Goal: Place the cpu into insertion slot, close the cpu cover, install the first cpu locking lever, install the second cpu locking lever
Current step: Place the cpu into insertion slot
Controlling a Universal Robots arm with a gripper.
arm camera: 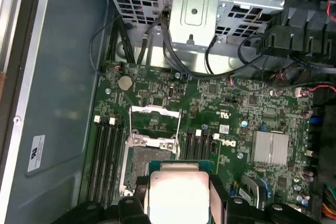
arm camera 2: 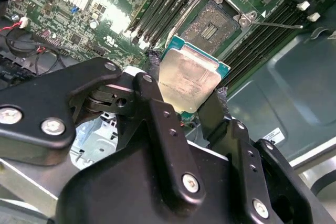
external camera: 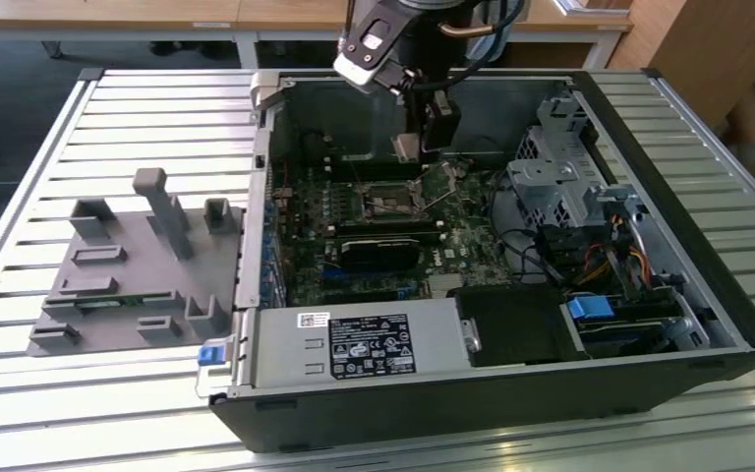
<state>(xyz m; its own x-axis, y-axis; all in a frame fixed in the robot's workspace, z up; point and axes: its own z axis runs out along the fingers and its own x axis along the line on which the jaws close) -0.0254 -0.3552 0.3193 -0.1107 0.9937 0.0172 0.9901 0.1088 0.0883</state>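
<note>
Gripper (arm camera 2: 186,83) was clamped on the cpu (arm camera 2: 191,74), w/ black fingers (arm camera 2: 214,111) on two opposite edges. The cpu's near edge was out of frame in the first wrist view & partly visible between the fingers in the second.

In the first wrist view the cpu (arm camera: 178,195) was cut off at the frame edge & covered part of the slot (arm camera: 140,158), so the slot's centre was hard to make out there. The second wrist view showed the slot (arm camera 2: 212,22) whole, dark centre bare, cpu held near it but not in it.

Cover (arm camera: 155,121) stood flipped open on the slot's side toward the drive cage (arm camera: 194,3) in the first wrist view. In the second wrist view I couldn't tell it from the slot's frame. A thin lever (arm camera 2: 275,24) stuck out sideways from the slot.

The exterior view took in the whole case (external camera: 509,403), w/ the arm reaching in over the slot (external camera: 388,202). The cpu (external camera: 407,147) was just a small pale patch above the slot there. A grey fixture (external camera: 129,265) lay well apart from the slot, outside the case, on the exterior view's left.
</note>
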